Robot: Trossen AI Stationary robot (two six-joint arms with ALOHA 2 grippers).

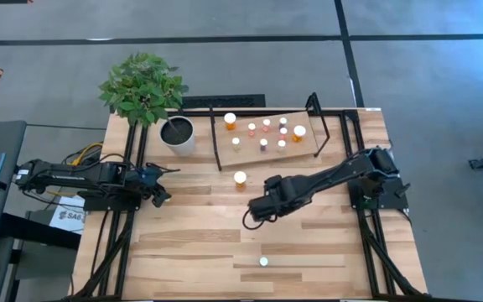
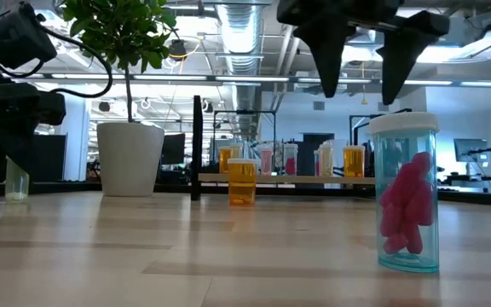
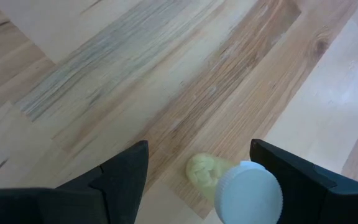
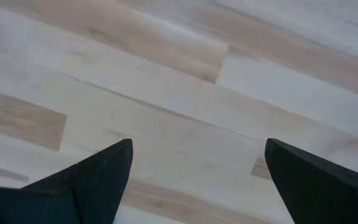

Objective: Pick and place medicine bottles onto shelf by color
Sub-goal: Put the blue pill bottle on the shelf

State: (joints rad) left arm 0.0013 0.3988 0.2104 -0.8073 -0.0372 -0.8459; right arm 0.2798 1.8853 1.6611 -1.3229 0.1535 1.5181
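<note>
The shelf [image 1: 302, 117] stands at the table's far side and carries several white-capped bottles, orange, pinkish-red and pale. One orange bottle [image 1: 241, 177] stands upright on the table in front of it. A clear bottle of pink pills [image 2: 406, 196] stands near the table's front edge [image 1: 263, 261]. My left gripper [image 3: 197, 149] is open at the table's left. Its fingers stand on either side of a pale yellow-green bottle [image 3: 244, 190], which stands upright on the table [image 2: 17, 181]. My right gripper [image 4: 197, 146] is open and empty above the table's middle [image 1: 254, 216]. My left gripper comes down on the pale bottle from above. The bottle's white cap [image 3: 248, 194] lies close beside one finger [image 3: 297, 180]. I cannot tell whether they touch.
A white plant pot [image 1: 177, 134] with a green plant stands left of the shelf. Thin black uprights [image 1: 314, 105] frame the shelf's ends. Bare planks lie between the two grippers and toward the table's front.
</note>
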